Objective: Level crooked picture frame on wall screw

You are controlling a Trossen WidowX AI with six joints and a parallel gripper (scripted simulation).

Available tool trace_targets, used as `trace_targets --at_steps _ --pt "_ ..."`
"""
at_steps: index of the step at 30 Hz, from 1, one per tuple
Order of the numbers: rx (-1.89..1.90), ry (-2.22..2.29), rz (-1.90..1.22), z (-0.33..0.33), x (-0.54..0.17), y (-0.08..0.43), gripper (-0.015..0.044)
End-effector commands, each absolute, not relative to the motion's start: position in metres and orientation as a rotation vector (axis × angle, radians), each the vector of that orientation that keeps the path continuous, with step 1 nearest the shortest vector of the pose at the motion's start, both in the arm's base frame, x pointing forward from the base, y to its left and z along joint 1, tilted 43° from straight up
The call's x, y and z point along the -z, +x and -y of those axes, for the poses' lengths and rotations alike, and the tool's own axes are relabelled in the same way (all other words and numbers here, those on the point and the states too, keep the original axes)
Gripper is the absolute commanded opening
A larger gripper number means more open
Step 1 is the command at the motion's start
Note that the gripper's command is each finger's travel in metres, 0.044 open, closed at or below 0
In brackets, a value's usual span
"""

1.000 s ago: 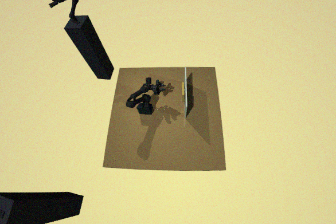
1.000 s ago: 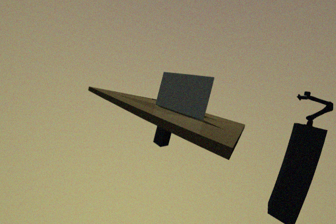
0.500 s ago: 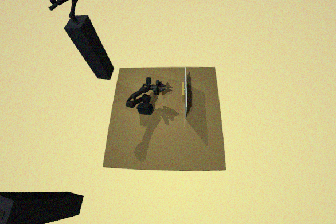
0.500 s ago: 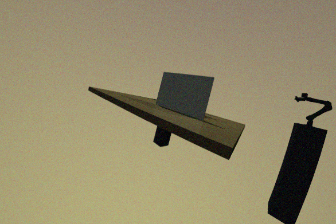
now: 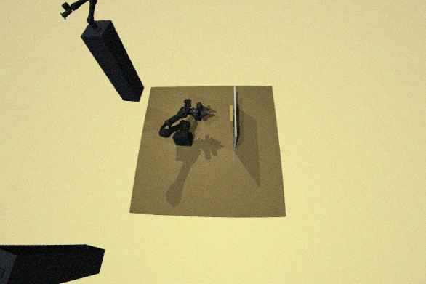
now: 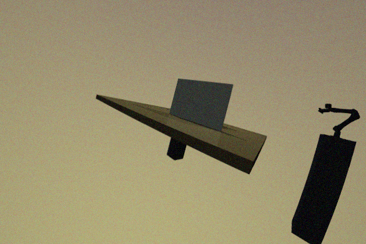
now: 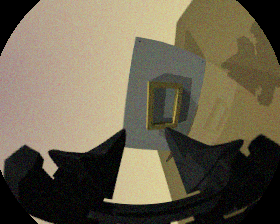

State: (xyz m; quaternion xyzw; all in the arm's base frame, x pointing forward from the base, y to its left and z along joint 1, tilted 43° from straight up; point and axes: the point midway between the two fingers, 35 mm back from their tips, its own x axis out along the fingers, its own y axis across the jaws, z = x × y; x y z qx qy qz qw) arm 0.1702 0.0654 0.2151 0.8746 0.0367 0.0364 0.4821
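Note:
The yellow picture frame [image 5: 231,113] [image 7: 149,106] hangs on the near face of the upright blue-grey wall panel [image 5: 235,124] [image 6: 201,103] [image 7: 137,65]. In the wrist view its right side looks a little high against the panel's edges; lens bending makes the amount uncertain. The exterior view shows only the panel's back, which hides the frame and arm. The screw and notched strip are not visible. My gripper [image 5: 211,112] [image 7: 145,131] is open and empty. It points at the panel, with a gap to the frame in the top view.
The panel stands on a brown table top [image 5: 211,189] [image 6: 240,147]. The arm's base [image 5: 183,139] stands on the same top, left of the panel. A separate arm on a tall dark pedestal [image 5: 116,62] [image 6: 318,185] stands off the table. Another dark block [image 5: 54,262] is at lower left.

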Motion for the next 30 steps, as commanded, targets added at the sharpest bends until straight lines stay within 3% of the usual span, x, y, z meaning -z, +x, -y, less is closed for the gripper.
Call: trace_targets --at_steps 1,30 --pt "-0.089 2.13 -0.085 -0.065 -0.215 0.17 0.026" --pt "-0.097 2.142 -0.086 -0.081 -0.216 0.183 0.026"
